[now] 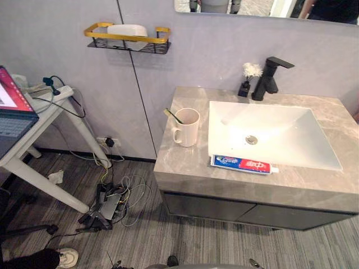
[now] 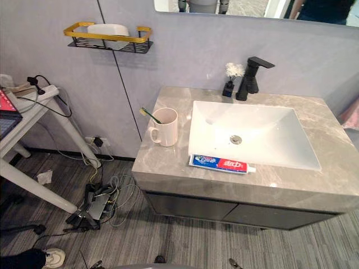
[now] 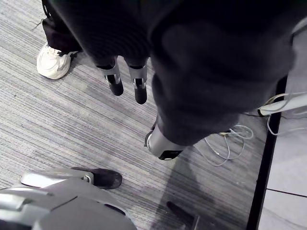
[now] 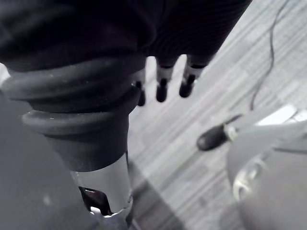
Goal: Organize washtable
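Toothpaste (image 1: 243,164) flat, L-R, cap R

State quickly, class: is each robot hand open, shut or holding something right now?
Left hand: open, holding nothing.
Right hand: open, holding nothing.

text: none readable | toothpaste tube (image 1: 243,164): blue and red print, too small to read

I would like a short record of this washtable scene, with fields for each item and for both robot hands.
cup: upright on counter, left of sink, toothbrush inside
toothpaste: lying on counter along sink's front edge
faucet: black, behind sink
left robot hand: open, empty, over floor
right robot hand: open, empty, over floor
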